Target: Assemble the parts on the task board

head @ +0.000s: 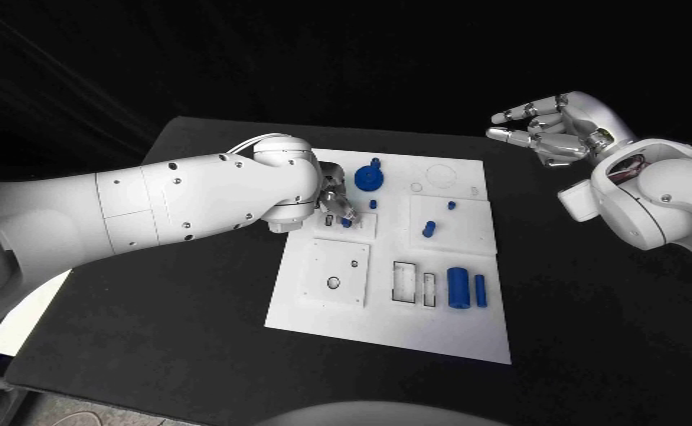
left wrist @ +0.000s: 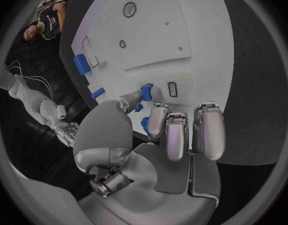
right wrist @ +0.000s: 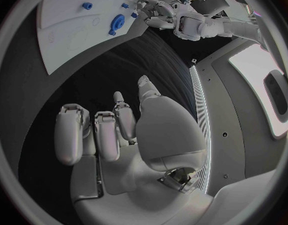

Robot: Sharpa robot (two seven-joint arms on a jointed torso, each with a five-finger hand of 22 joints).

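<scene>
Your left hand [head: 335, 204] is above the white board [head: 469, 336], fingertips pinching a small blue peg [left wrist: 146, 92] near its left edge; the round blue gear [head: 371, 180] and the blue cylinders [head: 459, 286] lie further right. Your right hand [head: 555, 131] hovers off the board, fingers apart and holding nothing. Tilt that peg and it could jam or slip free.

left hand [head: 333, 200] mostly hidden behind its own forearm in the head view, small blue part [left wrist: 146, 91] at its fingertips partly covered, grip unclear, task board [right wrist: 69, 30] cut off by the right wrist view's rim
</scene>
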